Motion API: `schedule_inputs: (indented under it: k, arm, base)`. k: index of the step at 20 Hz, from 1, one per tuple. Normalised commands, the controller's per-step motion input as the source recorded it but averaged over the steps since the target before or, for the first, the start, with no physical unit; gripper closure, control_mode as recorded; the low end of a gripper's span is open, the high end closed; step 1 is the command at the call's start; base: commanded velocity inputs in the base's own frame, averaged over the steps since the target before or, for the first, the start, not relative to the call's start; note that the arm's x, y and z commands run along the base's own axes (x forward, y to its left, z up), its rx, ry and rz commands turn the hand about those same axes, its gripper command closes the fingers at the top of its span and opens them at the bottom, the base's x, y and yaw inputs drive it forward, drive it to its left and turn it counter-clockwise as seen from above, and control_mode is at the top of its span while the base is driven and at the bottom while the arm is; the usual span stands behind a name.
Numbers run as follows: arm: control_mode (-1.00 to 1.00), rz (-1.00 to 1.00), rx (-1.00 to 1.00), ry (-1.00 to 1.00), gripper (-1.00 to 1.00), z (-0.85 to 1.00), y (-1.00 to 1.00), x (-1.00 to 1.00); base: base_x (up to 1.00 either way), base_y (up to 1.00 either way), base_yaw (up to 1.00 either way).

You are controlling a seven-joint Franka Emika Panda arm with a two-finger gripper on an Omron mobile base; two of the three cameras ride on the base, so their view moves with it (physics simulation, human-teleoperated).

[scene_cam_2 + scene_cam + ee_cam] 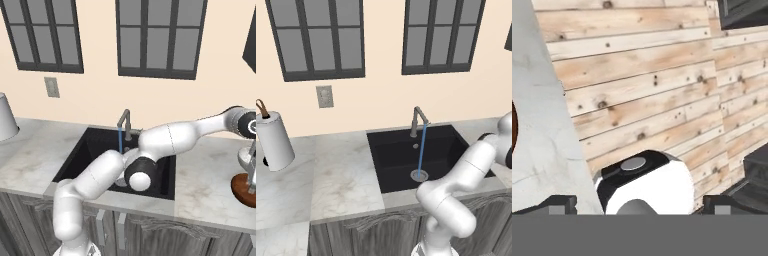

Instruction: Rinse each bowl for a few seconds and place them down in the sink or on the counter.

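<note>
One reddish-brown bowl [243,189] rests on the counter [205,175] to the right of the sink [95,150], at the right edge of the right base view. My gripper [248,172] hangs off to the front side of that bowl, pointing down, cut off by the frame edge. In the hand view the gripper [641,205] is open, with the two dark fingertips [559,204] far apart and nothing between them. A sliver of the bowl [513,125] shows at the left edge beside the counter's marble [542,125]. A blue stream of water [420,150] runs from the tap [417,119] into the sink [396,155].
A paper towel roll [273,140] stands on the counter far left. A wall outlet [324,96] sits behind it and windows [316,37] are above. My arm [165,140] stretches across the sink toward the right. Wooden floor [647,85] lies beyond the counter's edge.
</note>
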Motion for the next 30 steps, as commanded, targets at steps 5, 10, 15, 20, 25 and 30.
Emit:
schedule_inputs:
  k: [5, 10, 15, 20, 25, 30]
  arm:
    - [-1.0, -0.2, 0.14, -0.02, -1.0, 0.08, 0.12, -0.49]
    - [-1.0, -0.14, 0.06, -0.09, -1.0, 0.08, 0.22, -0.27]
    - [-1.0, -0.07, 0.01, -0.11, -1.0, 0.04, 0.12, -0.02]
    - [-1.0, -0.02, -0.03, -0.14, -1.0, 0.05, 0.0, 0.02]
    - [-1.0, 0.02, -0.07, -0.22, -1.0, 0.0, 0.0, 0.0]
    - [-1.0, 0.04, -0.07, -0.22, -1.0, 0.0, 0.0, 0.0]
  base:
    - [0.0, 0.0, 0.0]
    - [0.0, 0.0, 0.0]
    - [0.0, 0.0, 0.0]
    - [0.0, 0.0, 0.0]
    - [0.0, 0.0, 0.0]
    - [0.0, 0.0, 0.0]
